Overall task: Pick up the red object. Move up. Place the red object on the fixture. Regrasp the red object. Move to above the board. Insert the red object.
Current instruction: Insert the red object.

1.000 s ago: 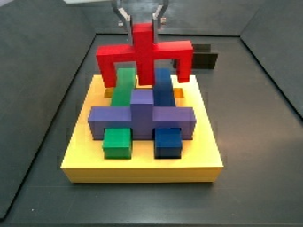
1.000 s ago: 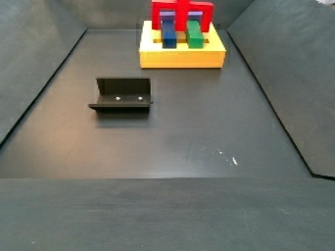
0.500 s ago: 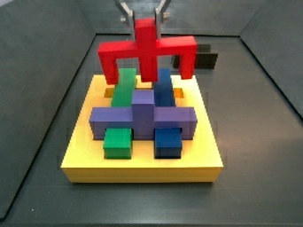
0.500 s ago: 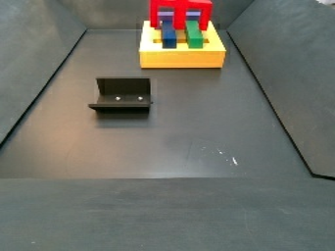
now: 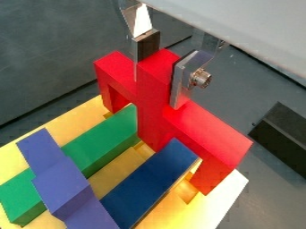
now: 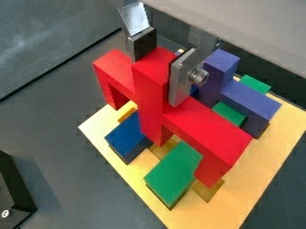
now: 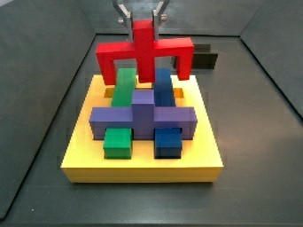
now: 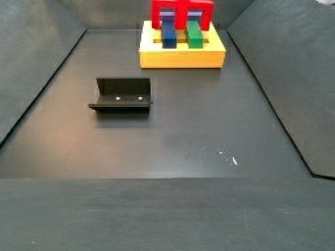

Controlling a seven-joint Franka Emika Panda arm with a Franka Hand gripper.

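My gripper [image 5: 167, 64] is shut on the upright central stub of the red object [image 5: 162, 100], with one silver finger on each side of it. In a side view the gripper [image 7: 142, 12] holds the red object [image 7: 144, 53] level, legs down, over the far end of the yellow board [image 7: 142, 161]. Its legs straddle the green bar [image 6: 174, 170] and blue bar [image 6: 124, 134] on the board [image 6: 98, 134]. Whether the legs touch the board I cannot tell. The dark fixture [image 8: 121, 95] stands bare on the floor, well away from the red object [image 8: 181, 15].
A purple cross-shaped block [image 7: 142, 115] lies across the board's middle, with a green block [image 7: 116, 142] and a blue block [image 7: 169, 142] in front of it. Dark walls [image 8: 39, 88] enclose the floor on all sides.
In a side view the red object and the gripper have risen very slightly since a second ago. They have moved slightly left and down over the last half second.
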